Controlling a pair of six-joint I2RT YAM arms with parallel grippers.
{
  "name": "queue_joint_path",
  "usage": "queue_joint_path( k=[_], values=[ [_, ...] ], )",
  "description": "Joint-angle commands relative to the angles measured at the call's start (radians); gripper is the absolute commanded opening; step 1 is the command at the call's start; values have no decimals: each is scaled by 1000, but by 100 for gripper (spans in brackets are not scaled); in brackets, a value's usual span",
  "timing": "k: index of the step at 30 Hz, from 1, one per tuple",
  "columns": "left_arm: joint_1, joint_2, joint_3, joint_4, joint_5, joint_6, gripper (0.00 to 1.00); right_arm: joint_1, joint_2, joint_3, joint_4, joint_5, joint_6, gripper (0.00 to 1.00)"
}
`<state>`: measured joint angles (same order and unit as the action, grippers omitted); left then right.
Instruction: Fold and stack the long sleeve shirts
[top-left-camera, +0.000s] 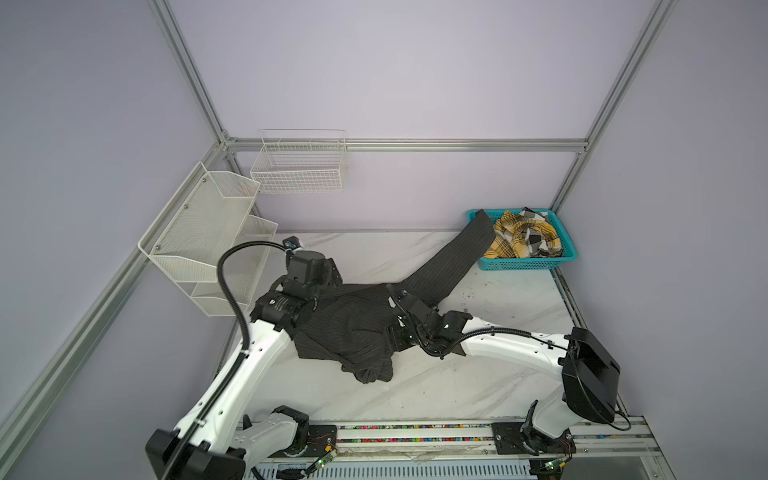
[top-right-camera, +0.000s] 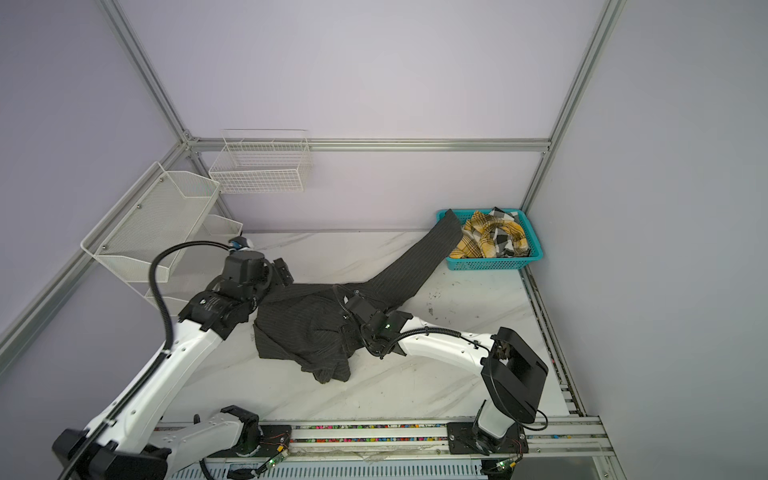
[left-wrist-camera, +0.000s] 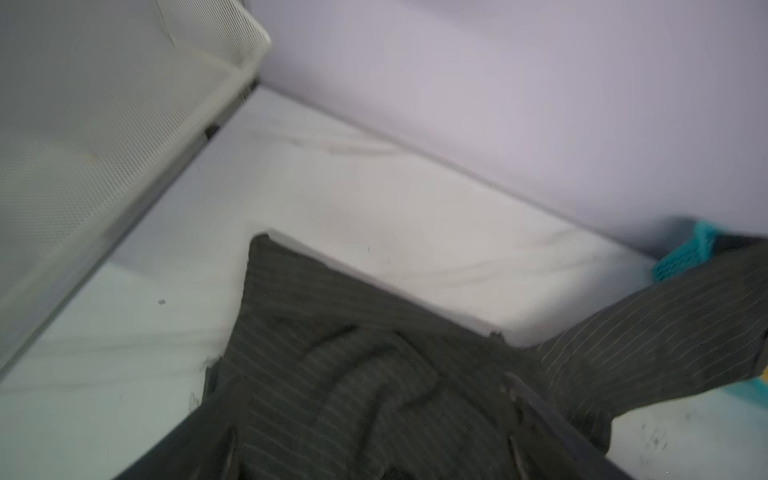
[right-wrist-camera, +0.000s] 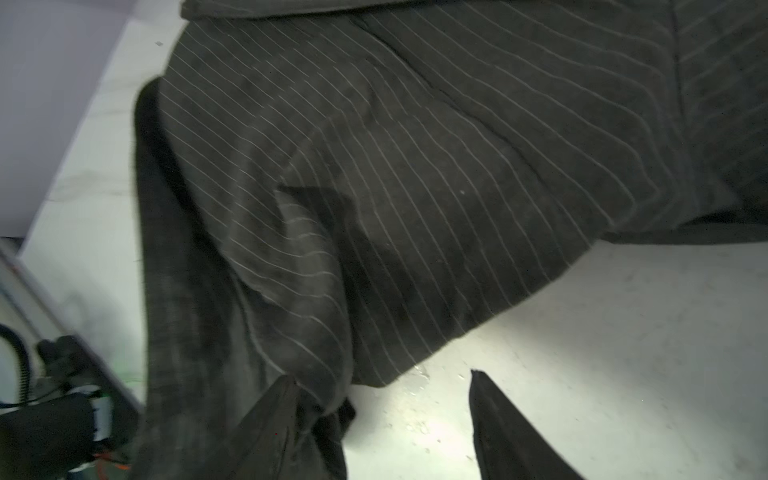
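My right claw (right-wrist-camera: 382, 374) gapes beside the crumpled charcoal pinstriped cloth shirt (top-left-camera: 345, 328), its sleeve (top-left-camera: 453, 262) lying straight and reaching the teal perforated plastic basket (top-left-camera: 528, 262). My left claw is open.

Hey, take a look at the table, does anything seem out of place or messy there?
Yes. The dark pinstriped shirt lies bunched on the table rather than flat. One sleeve stretches away from it, with its end draped over the rim of the teal basket. The plaid shirt sits crumpled inside that basket.
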<state>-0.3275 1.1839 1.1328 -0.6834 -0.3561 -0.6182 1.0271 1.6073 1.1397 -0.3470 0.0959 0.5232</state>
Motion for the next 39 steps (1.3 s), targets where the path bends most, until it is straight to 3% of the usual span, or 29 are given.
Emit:
queue_joint_path(
  k=[1,3,5,9,15,17,19,22,24,30,35,39],
  values=[
    [2,70,-76,-14,222,-30,92,-33,-42,40,-86,219,121,73],
    [1,117,-85,-12,238,-13,99,-97,-26,18,-70,177,134,72],
    [1,157,-87,-42,213,-23,100,-172,10,-8,-10,44,139,69],
    [2,182,-111,-66,192,-22,100,-191,106,-24,142,-104,132,65],
    [28,90,-189,-106,35,-91,100,-213,240,50,161,-83,137,63],
    [51,91,-180,-95,22,-83,100,-226,280,73,175,-117,128,57],
    [62,111,-170,-99,19,-93,100,-227,319,106,170,-132,116,46],
    [63,126,-207,-88,29,-142,98,-233,342,143,128,-55,124,24],
    [65,130,-259,-65,49,-179,96,-256,337,163,102,-10,120,20],
    [64,73,-383,-85,156,-327,94,-362,379,356,-5,52,24,20],
    [64,-78,-438,-116,189,-407,100,-392,460,575,-135,59,-69,44],
    [79,-125,-492,-33,213,-442,100,-363,347,500,-102,61,-81,50]
  ],
)
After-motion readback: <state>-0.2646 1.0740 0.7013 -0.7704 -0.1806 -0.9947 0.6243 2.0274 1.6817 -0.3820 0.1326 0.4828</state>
